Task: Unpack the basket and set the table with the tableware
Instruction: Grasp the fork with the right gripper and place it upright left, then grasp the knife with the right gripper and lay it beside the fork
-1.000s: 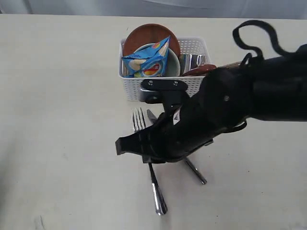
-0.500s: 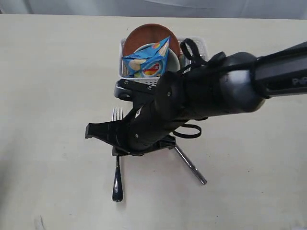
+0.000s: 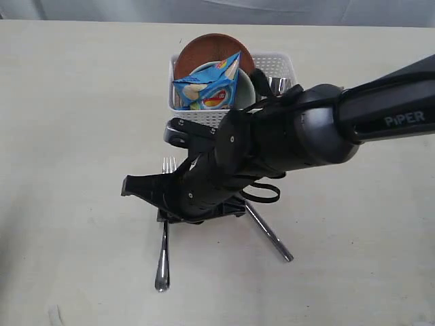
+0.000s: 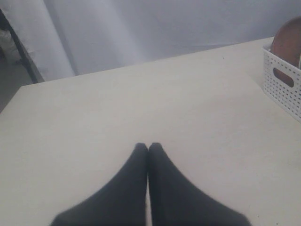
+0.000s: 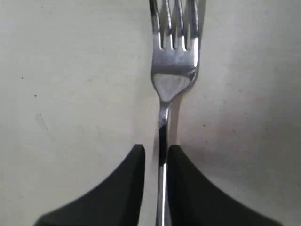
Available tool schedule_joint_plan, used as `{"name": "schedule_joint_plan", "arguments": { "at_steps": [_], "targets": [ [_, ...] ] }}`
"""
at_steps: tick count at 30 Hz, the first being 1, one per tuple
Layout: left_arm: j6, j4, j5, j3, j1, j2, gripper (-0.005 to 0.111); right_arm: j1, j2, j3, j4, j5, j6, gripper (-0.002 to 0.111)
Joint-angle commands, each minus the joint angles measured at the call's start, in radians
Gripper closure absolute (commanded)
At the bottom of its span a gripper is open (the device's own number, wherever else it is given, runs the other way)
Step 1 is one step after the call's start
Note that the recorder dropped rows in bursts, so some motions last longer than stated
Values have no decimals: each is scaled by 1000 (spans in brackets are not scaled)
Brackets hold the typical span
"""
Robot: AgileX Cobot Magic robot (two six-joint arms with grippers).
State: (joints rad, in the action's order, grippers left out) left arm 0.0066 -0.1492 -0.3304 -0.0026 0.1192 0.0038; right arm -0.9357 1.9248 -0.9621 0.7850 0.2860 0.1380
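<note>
**Steel fork [image 5: 173, 80] is lying on the table, loose between my right jaws**

I am reaching my right arm across the middle of the pale cream table [image 3: 81, 102], low over the fork. My right gripper [image 5: 156, 149] is standing with one finger on each side of the thin neck of the handle. The jaws are a little apart, not clenched. On one side a strip of table is showing between finger and steel. On the other side the finger is very near the handle, and I cannot tell if it is touching. The fork is lying flat on the table in front of the basket [image 3: 282, 64], with its prongs pointing toward the basket and its handle end coming out from under my arm.

The knife [image 3: 272, 234] is also lying on the table, to the right of the fork in the exterior view. Only its handle is showing, slanting out from under my arm, apart from the fork's end.

The white basket is holding the brown plate [image 3: 207, 47] standing on its edge, the pale bowl [image 3: 246, 85], a blue snack bag [image 3: 211, 85] in front of them, and the shiny cup [image 3: 277, 84] at the side.

My left gripper [image 4: 148, 147] is hovering over a bare part of the table, well apart from the basket. Its jaws are pressing together with nothing between them.
</note>
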Motion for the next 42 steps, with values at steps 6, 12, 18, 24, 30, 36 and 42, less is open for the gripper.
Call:
{"name": "schedule_joint_plan", "arguments": {
  "at_steps": [6,12,18,24,30,36,42],
  "targets": [
    [-7,-4,10,3,7,-4,107,-55,3,-98,-21,-16,-13,85],
    [-7,-4,10,3,7,-4,107,21,-21,-168,-199,207,-4,85],
    [-7,-4,10,3,7,-4,107,117,-99,-171,-463,525,4,85],
    [-7,-4,10,3,7,-4,107,167,-120,-150,-726,722,49,85],
    [-7,-4,10,3,7,-4,107,165,-98,-83,-714,627,-6,77],
    [-7,-4,10,3,7,-4,107,165,-94,-67,-700,531,-68,54],
    [-7,-4,10,3,7,-4,107,165,-89,-67,-708,471,-171,59]
  ]
}}
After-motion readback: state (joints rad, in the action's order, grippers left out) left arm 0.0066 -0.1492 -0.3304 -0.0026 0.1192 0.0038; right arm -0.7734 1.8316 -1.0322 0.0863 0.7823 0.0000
